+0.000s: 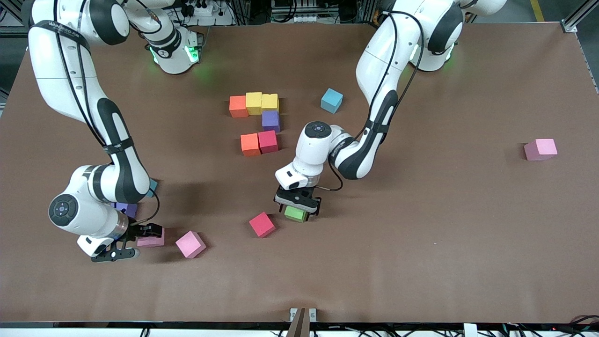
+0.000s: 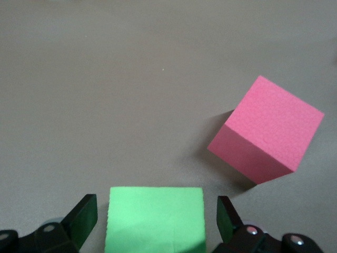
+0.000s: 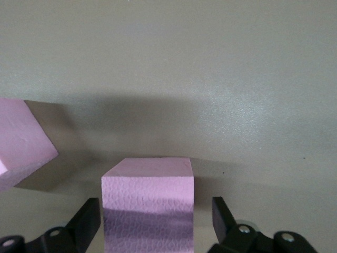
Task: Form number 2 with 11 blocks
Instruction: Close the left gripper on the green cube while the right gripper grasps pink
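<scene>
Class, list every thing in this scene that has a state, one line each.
left gripper: jaws open, astride green block
right gripper: jaws open, astride pink block
green block: on table, not gripped
pink block: on table, not gripped
number 2: unfinished, six cubes placed
red block: loose, skewed
light blue block: loose

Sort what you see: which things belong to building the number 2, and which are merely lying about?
Job: started number 2; green block at left gripper; pink block at right gripper; loose red block, light blue block.
Lying about: metal bracket on table edge.
</scene>
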Tool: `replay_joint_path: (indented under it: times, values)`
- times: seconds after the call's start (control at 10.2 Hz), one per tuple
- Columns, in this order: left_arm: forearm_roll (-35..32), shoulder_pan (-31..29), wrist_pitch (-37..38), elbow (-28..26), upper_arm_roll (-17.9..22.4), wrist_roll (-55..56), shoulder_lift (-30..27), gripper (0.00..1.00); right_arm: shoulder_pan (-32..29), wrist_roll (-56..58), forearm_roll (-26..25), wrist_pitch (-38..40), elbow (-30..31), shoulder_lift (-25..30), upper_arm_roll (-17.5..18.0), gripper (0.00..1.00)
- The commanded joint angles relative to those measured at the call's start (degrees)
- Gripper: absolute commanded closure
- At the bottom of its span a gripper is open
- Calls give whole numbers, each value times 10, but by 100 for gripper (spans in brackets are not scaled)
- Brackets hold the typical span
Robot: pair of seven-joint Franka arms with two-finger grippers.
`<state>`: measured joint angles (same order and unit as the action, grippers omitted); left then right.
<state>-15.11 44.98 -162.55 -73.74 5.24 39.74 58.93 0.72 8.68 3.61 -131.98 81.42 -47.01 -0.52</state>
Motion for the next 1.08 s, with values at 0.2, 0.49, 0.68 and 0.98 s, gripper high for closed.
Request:
replay_joint_path:
  times: [0.2, 0.49, 0.68, 0.98]
  values:
    - [4, 0, 6, -11, 0, -10, -8, 20, 2, -48, 30, 5, -21, -10, 2, 100]
    - [10, 1, 26, -8, 0, -10, -10, 99, 29, -124, 35, 36, 10, 30, 2, 100]
    - [0, 5, 43, -6, 3, -12, -14, 100, 38, -137, 37, 65, 72, 87, 2, 100]
    - [4, 6, 68, -4, -58, -11, -56, 100, 60, -217, 37, 59, 196, 177, 3, 100]
